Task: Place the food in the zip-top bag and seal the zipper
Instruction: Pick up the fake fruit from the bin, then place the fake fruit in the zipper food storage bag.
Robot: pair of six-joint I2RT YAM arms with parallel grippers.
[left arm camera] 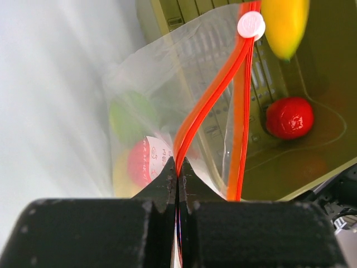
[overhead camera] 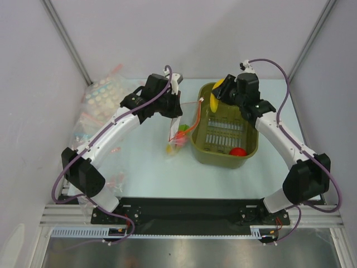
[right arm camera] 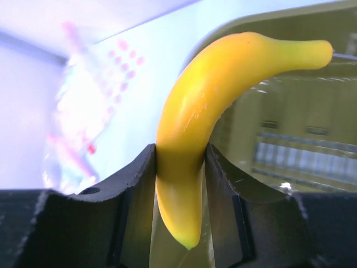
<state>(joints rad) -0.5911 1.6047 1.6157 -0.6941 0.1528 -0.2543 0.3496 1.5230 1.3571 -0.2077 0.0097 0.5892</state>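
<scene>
Your right gripper [right arm camera: 179, 162] pinches the banana [right arm camera: 223, 78] above the basket's [overhead camera: 220, 161] far-left corner. Your left gripper [left arm camera: 178, 174], jaws pressed together, clamps the zipper [left arm camera: 211, 97]; the zip-top bag [left arm camera: 153, 78] hangs just beside the basket's left wall.

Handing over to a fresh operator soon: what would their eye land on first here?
The yellow banana clamped in the right hand, above the far end of the green basket. Next, the left hand pinching the orange zipper of the clear bag beside the basket, with food already inside. One red fruit lies in the basket.
</scene>
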